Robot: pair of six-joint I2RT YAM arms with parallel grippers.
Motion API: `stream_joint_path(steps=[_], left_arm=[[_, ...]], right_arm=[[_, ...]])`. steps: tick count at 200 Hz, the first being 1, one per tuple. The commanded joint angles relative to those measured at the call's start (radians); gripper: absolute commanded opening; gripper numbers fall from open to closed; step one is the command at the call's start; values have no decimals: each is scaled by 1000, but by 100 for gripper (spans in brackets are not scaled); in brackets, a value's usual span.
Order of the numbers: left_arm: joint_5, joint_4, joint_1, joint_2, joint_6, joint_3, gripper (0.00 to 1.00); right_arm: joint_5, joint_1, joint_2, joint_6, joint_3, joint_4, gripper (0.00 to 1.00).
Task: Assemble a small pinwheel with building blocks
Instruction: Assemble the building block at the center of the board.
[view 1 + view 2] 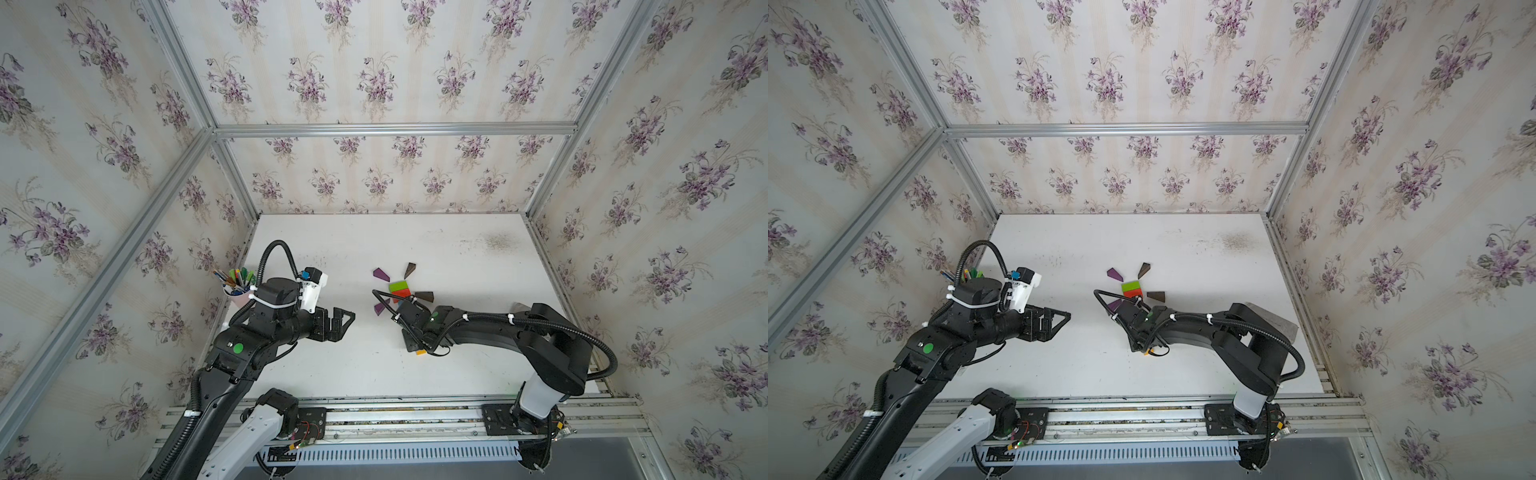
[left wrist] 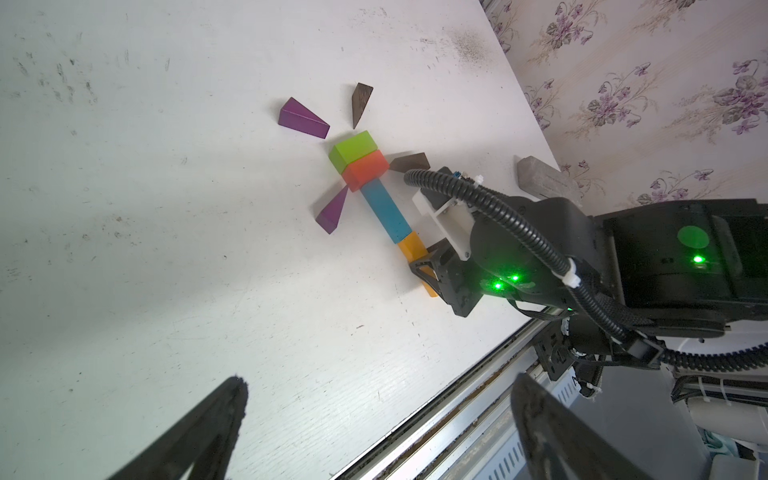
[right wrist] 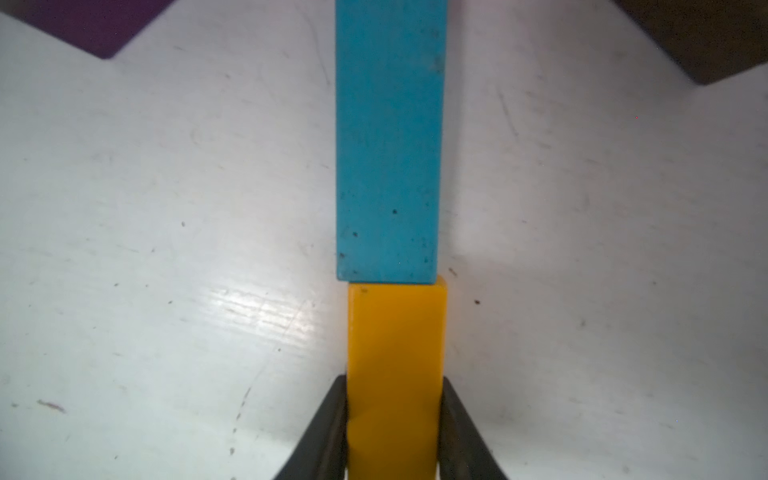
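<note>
Lying flat on the white table (image 1: 457,241), just right of the middle, the pinwheel (image 2: 365,174) points its stick toward the near edge. The left gripper (image 1: 347,320) hovers well to its left, jaws spread wide and empty. The right gripper (image 3: 393,378) is clamped on the orange bar (image 3: 395,332), a finger against each long side. The blue bar (image 2: 384,214) butts it end to end and meets the red block (image 2: 368,172), which touches the green block (image 2: 353,149) beyond. The far purple wedge (image 2: 303,118), near purple wedge (image 2: 332,210), far brown wedge (image 2: 361,102) and right brown wedge (image 2: 411,162) point their tips at those two blocks.
</note>
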Motion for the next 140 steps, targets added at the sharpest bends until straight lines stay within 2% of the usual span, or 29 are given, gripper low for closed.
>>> stream_joint_path(steps=[1,140], left_arm=[[-1,-2,1,-2,7,3,99],[-6,-2,1,-8,6,-6,100]], right_arm=[[12,-1,11,-8,1,-39,34],[-46,1,14,0,7,-33,35]])
